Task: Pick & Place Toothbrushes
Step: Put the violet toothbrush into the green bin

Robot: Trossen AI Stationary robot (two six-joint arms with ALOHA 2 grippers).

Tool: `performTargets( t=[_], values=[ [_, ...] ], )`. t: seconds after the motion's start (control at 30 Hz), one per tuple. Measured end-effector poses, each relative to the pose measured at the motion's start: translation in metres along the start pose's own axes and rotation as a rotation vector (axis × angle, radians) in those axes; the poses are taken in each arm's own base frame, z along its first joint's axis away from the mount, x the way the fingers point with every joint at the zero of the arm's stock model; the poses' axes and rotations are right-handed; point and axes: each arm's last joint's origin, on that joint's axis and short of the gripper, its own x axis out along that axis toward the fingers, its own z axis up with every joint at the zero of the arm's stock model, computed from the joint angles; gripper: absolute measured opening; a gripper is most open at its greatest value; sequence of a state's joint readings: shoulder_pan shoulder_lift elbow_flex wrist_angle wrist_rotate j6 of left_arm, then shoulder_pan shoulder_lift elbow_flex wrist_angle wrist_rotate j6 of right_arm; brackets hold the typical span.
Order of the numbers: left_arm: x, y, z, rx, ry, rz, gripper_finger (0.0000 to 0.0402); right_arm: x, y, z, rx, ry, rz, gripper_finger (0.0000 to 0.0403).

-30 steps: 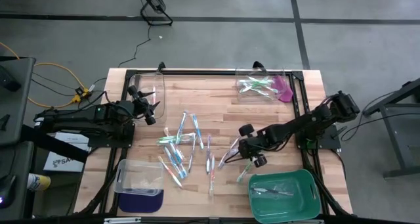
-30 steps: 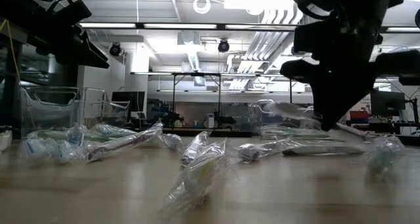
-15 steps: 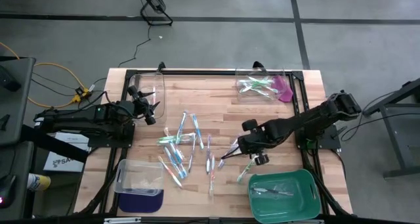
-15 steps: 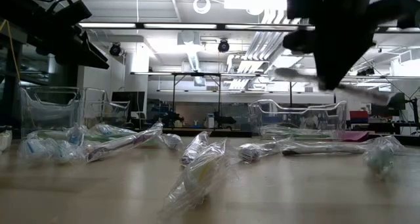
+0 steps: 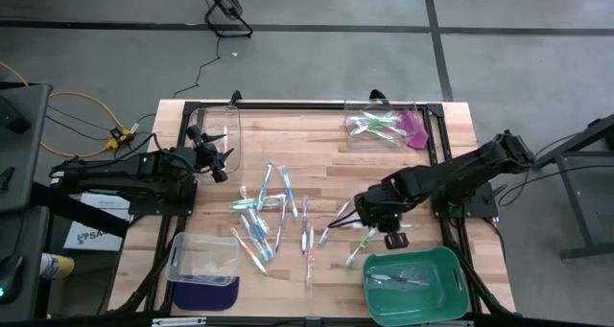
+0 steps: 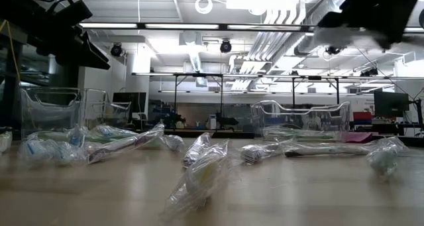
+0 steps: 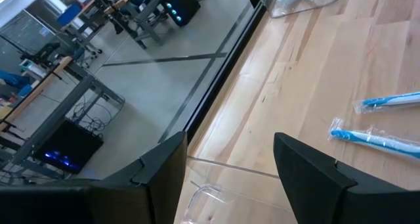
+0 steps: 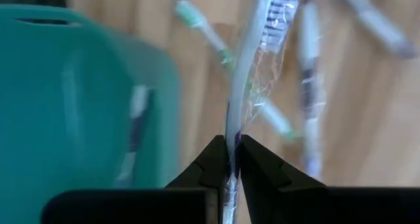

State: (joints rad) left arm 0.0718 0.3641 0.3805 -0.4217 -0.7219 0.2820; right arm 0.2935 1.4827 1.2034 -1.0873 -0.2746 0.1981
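One slim wrapped toothbrush point(image 8: 252, 60) (crinkly clear film) | pinched by right gripper point(image 8: 231, 159) | left gripper point(image 7: 230, 178) part open

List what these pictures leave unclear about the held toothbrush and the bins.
- Held toothbrush colour: right wrist view, blurred inside its wrapper; too small in the high view.
- Right gripper: low view, blurred and cut off by the top edge.
- Green tray contents: count unclear, too small in the high view.
- Near-left clear bin: contents too faint to tell.
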Motion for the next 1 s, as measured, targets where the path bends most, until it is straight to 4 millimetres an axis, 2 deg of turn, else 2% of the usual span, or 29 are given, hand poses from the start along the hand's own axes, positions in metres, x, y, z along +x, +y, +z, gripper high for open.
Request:
performTargets(
  t=[0.17, 0.37, 0.77, 1.0],
  values=[
    [0.000, 0.000, 0.000, -0.001, 0.000, 0.000, 0.0221, 0.002, 0.011, -0.004, 0.041, 0.043, 0.115, 0.0025],
    [0.000, 0.000, 0.000, -0.003, 0.000, 0.000, 0.0221, 0.007, 0.032, -0.010, 0.076, 0.083, 0.132, 0.0025],
    [0.000, 0.000, 0.000, -0.011, 0.000, 0.000, 0.0221, 0.020, 0.082, -0.036, 0.143, 0.153, 0.076, 0.0025],
    [0.000, 0.000, 0.000, -0.019, 0.000, 0.000, 0.0221, 0.025, 0.105, -0.049, 0.095, 0.131, 0.039, 0.0025]
  ],
)
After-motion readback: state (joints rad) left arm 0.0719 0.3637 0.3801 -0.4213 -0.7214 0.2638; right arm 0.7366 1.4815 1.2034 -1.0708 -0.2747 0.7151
